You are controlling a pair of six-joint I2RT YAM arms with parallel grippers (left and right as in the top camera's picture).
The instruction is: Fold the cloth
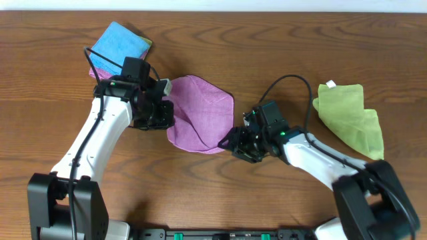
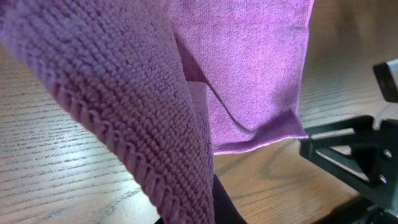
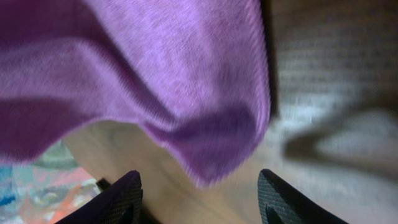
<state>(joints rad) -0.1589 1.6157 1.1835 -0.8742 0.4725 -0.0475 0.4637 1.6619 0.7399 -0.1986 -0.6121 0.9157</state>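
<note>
The two fingers (image 3: 121, 198) in my right wrist view stood well apart with nothing pinched between them, so the right gripper (image 3: 199, 186) was open. A drooping corner of the cloth (image 3: 155, 68) hung just above the gap. That view was blurred, and I could not tell whether the corner brushed either finger. From overhead, this gripper sat low at the cloth's near right edge.

My left gripper (image 1: 163, 111) was closed on the cloth's left edge. Its wrist view was about half filled with lilac terry draped close to the lens, which hid the fingers. A stitched hem ran down across the view, and a further flap hung with its lower hem clear of the wood. At the right edge of that view I saw black parts of the other gripper.

The cloth sat in the middle of the table (image 1: 267, 47), between the two grippers. From above it looked rumpled and roundish, raised at its left side and spread on the wood elsewhere.

The blue cloth (image 1: 120, 42) lay at the far left, just beyond my left arm, with a pink edge showing beneath it. The green cloth (image 1: 350, 119) lay crumpled on the right, well apart from the lilac one, with a white tag (image 1: 330, 85) at its far corner.
</note>
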